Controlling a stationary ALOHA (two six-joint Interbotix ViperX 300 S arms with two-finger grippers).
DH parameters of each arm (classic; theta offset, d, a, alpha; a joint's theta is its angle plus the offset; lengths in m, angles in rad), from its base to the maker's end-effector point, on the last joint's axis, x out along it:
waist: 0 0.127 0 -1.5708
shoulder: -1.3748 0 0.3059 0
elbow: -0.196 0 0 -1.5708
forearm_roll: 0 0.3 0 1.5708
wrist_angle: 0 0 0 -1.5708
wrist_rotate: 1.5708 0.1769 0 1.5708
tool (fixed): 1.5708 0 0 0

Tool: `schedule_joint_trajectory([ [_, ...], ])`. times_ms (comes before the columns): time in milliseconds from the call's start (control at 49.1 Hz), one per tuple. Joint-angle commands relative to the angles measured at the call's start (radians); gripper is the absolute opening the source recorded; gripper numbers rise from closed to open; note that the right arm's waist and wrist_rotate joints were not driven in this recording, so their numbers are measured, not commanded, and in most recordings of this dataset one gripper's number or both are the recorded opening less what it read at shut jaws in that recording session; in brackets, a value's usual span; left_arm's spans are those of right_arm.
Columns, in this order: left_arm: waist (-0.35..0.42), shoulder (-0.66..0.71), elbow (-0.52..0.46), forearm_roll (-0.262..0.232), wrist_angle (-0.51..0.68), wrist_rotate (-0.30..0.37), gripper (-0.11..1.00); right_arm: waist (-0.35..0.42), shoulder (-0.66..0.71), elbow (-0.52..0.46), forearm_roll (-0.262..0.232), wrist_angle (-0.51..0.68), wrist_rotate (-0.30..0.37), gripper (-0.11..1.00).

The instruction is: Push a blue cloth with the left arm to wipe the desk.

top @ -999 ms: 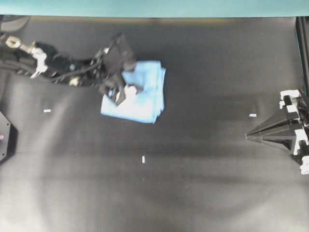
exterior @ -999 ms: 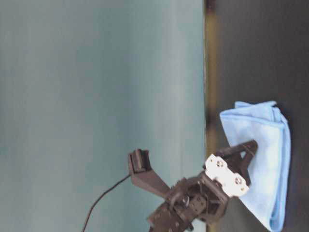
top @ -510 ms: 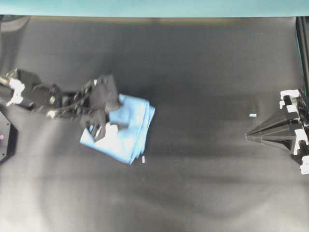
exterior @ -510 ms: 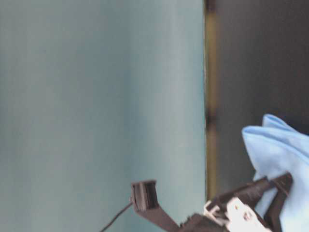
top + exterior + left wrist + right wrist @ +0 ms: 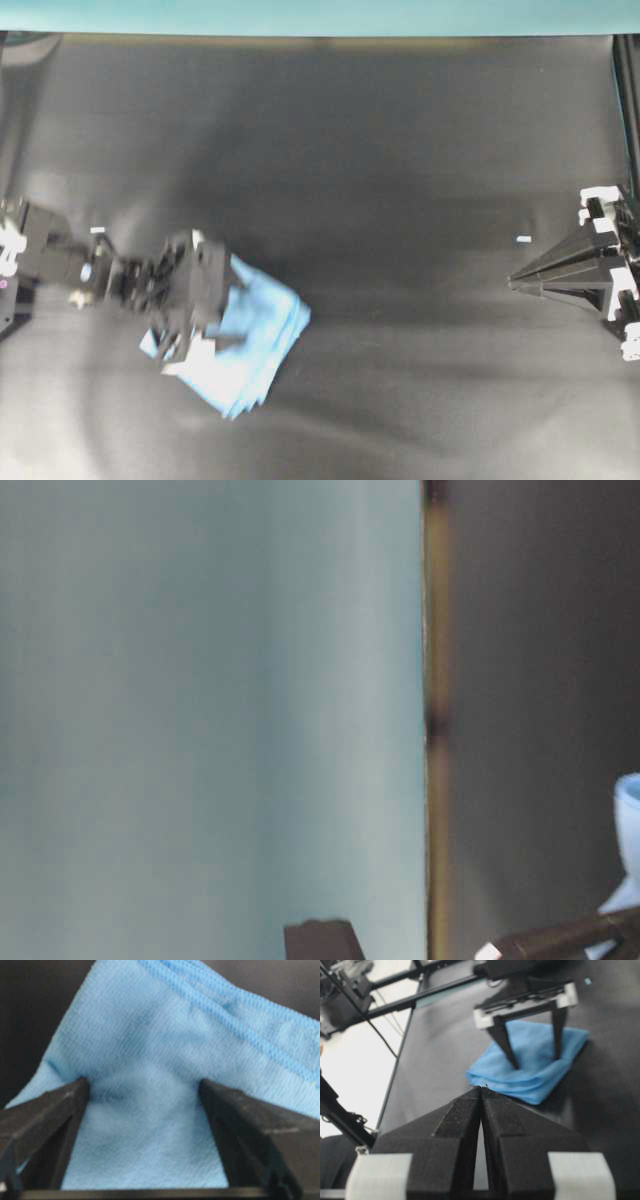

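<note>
From overhead you get soft, uneven light: the desk [image 5: 420, 150] shows pale hazy patches and darker bands, and the left arm [image 5: 120, 285] is smeared by motion blur. Your table-level view is dim and out of focus throughout. In the right wrist view a bright overexposed area washes out the left side, while the left wrist view blurs the blue cloth [image 5: 150, 1090] at close range.

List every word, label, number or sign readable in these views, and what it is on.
None can be read.
The small white marks on the desk are blank tape.
The cloth and both grippers, left and right, show no lettering.
</note>
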Motion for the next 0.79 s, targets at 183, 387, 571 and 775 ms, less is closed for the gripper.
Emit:
schedule_joint_trajectory([
  [183, -0.225, -0.008, 0.069, 0.002, 0.014, -0.02, 0.87, 0.0, 0.008, -0.005, 0.002, -0.012, 0.002, 0.0],
  [387, -0.357, -0.041, 0.087, 0.002, 0.012, -0.049, 0.87, 0.0, 0.006, -0.005, 0.006, -0.014, 0.002, 0.0],
  [571, -0.397, -0.046, 0.091, 0.002, -0.011, -0.072, 0.87, 0.0, 0.006, -0.005, 0.011, -0.02, 0.002, 0.0],
  [775, -0.394, -0.051, 0.087, 0.002, -0.026, -0.06, 0.87, -0.002, 0.006, -0.005, 0.011, -0.023, 0.002, 0.0],
])
